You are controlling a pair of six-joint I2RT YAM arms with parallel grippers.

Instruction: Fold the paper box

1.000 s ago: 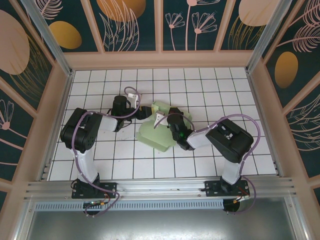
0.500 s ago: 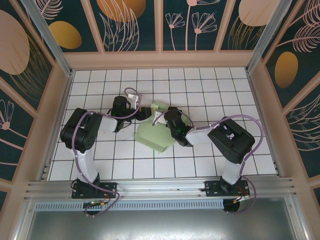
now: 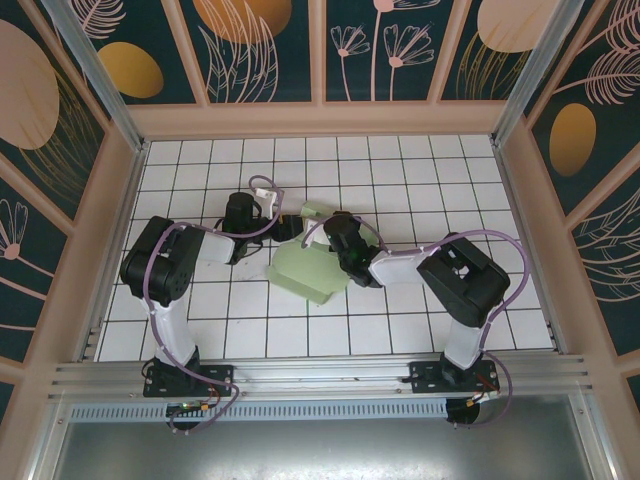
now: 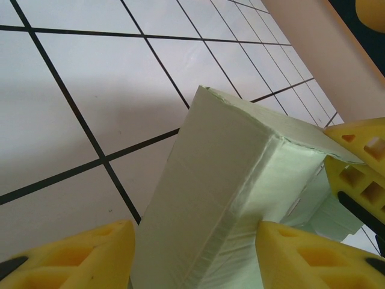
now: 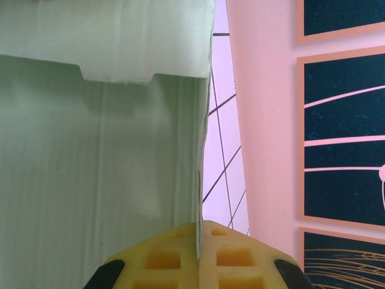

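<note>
The paper box (image 3: 305, 272) is located near the middle of the tiled worktop (image 3: 420, 170), well apart from all four edges. Its flat base panel is laid on the tiles, and part of the card is raised toward the far edge.

The left gripper (image 3: 288, 228) is positioned at the left side of the raised part. In the left wrist view, a folded wall of the paper box (image 4: 228, 180) is seen standing between the yellow fingers (image 4: 72, 262) of the left gripper (image 4: 195, 259). The jaws are held partly apart, and the card is clamped across that wall.

The right gripper (image 3: 337, 233) is positioned at the far right side of the box. In the right wrist view, the right gripper (image 5: 198, 253) is closed, and the thin edge of an upright panel of the paper box (image 5: 90, 150) is pinched in the seam between the two pads. The right gripper's fingers (image 4: 361, 180) are also seen against the box in the left wrist view.
</note>
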